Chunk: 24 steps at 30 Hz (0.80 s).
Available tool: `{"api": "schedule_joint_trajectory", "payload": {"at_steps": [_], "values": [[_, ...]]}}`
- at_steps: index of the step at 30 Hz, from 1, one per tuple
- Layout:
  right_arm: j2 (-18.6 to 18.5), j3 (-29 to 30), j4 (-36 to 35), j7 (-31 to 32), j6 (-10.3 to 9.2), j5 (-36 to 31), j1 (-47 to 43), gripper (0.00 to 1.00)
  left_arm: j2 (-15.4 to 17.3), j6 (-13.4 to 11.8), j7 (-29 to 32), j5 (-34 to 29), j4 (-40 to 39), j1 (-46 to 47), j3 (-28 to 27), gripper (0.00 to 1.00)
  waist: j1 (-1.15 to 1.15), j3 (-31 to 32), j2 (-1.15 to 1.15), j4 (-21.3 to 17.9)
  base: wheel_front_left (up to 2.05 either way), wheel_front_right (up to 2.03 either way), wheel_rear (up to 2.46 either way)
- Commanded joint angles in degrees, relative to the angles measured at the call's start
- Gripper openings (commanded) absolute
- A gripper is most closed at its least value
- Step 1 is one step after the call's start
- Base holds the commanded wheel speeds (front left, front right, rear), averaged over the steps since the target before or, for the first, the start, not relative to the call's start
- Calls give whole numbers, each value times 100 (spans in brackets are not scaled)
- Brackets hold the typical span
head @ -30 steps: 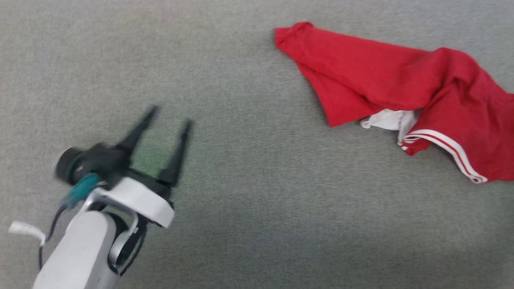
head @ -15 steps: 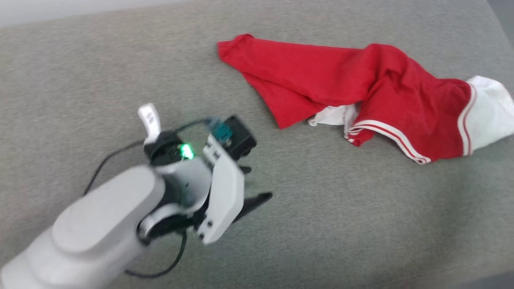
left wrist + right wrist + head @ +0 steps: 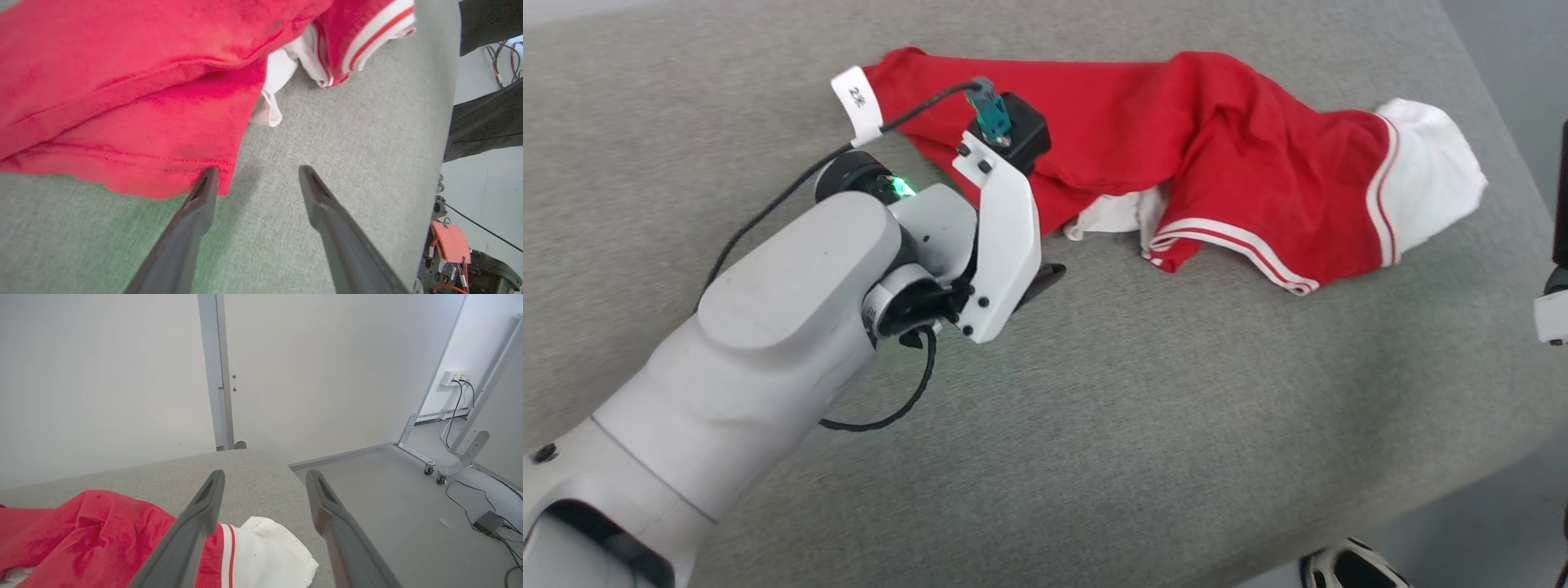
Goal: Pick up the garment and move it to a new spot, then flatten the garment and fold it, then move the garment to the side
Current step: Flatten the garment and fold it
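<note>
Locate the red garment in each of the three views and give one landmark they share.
Head view: the garment lies across the upper middle, on the grey cushion.
Left wrist view: it fills the upper left, one finger at its hem.
Right wrist view: it sits at the lower left.
Shared landmark: its white striped trim.

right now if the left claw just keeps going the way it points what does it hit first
Probably the garment: the left claw is open with one fingertip already at its red hem, the other over bare grey cushion.
</note>
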State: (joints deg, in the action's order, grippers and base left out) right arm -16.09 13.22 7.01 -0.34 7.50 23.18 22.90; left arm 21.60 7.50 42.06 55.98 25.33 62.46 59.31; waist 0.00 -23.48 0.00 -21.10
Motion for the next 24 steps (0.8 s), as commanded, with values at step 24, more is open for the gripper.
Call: {"api": "schedule_joint_trajectory", "payload": {"at_steps": [24], "values": [[337, -326, -276, -17, -1, -86, 33, 100, -432, -6, -677, 736, 1179, 818, 856, 92, 0, -269, 0, -482, 0, 0, 0]]}}
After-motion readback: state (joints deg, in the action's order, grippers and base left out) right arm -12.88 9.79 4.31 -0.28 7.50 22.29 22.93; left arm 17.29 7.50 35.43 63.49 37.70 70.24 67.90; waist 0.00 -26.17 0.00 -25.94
